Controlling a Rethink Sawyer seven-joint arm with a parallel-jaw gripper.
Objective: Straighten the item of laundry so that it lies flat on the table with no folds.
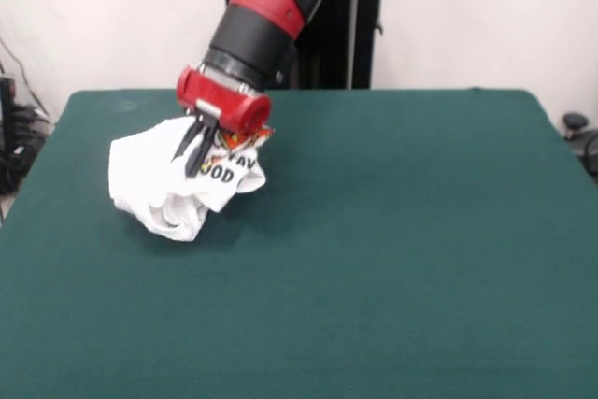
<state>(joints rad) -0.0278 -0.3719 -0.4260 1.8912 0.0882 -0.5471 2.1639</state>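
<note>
One bunched garment [163, 184] on the table [392, 259], print mostly hidden.

The red and black arm [266, 7] is reaching down into the front view from the top edge, slanting toward the lower left of the picture, with its black wrist section leading into a red collar just above the tool. The gripper [192, 161] is hanging below that collar, pointing down and slightly to the left, its thin black fingers [183, 145] standing a little apart at the tips and splayed in a narrow V. The fingertips are sitting well above the surface beneath them, though whether they are pinching anything is unclear.
</note>
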